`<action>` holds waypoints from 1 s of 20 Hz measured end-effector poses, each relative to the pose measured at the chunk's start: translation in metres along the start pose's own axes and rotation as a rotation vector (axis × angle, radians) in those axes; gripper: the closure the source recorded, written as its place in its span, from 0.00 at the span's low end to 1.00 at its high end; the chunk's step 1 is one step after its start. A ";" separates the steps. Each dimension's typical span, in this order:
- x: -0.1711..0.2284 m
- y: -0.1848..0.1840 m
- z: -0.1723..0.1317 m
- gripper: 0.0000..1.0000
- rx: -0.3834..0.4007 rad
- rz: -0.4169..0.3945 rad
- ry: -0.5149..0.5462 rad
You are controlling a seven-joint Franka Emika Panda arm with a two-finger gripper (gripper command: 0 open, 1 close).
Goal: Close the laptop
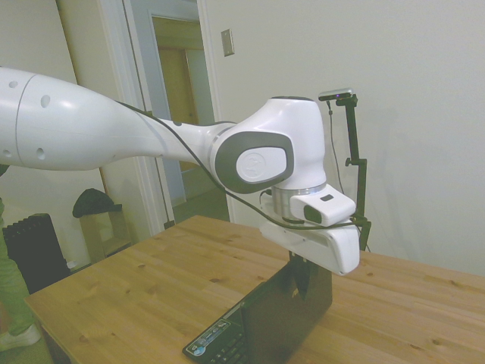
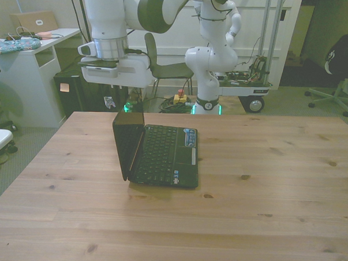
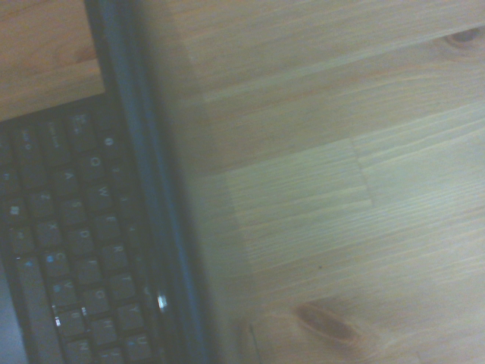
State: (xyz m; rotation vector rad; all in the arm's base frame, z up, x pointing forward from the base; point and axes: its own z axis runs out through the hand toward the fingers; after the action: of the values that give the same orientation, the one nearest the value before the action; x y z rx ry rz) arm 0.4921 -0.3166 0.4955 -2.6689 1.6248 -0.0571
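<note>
The black laptop (image 2: 161,156) stands open on the wooden table (image 2: 265,169), its lid (image 2: 127,143) roughly upright on the front view's left and its keyboard (image 2: 164,150) facing the front view's right. A bluish sticker (image 2: 190,137) marks the far corner of the keyboard deck. My gripper (image 2: 115,96) reaches down behind the lid's top edge, near its far end. In the side view the gripper (image 1: 303,269) meets the dark back of the lid (image 1: 292,318). The wrist view looks down on the keyboard (image 3: 68,243), the lid's edge (image 3: 151,189) and bare table (image 3: 341,189).
Behind the table stand a second white robot arm on a cart (image 2: 214,63), a chair (image 2: 165,63) and a white desk (image 2: 27,60). In the side view a doorway (image 1: 178,98) and a wall lie beyond the table.
</note>
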 end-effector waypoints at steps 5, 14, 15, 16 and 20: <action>-0.039 -0.031 0.004 1.00 -0.008 -0.028 -0.002; -0.101 -0.092 0.044 1.00 -0.028 -0.066 -0.024; -0.106 -0.096 0.055 1.00 -0.036 -0.066 -0.031; -0.111 -0.100 0.066 1.00 -0.042 -0.068 -0.037; -0.124 -0.107 0.105 1.00 -0.069 -0.066 -0.058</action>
State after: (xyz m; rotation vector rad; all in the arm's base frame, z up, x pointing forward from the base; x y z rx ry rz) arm 0.5343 -0.1577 0.3910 -2.7471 1.5506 0.0762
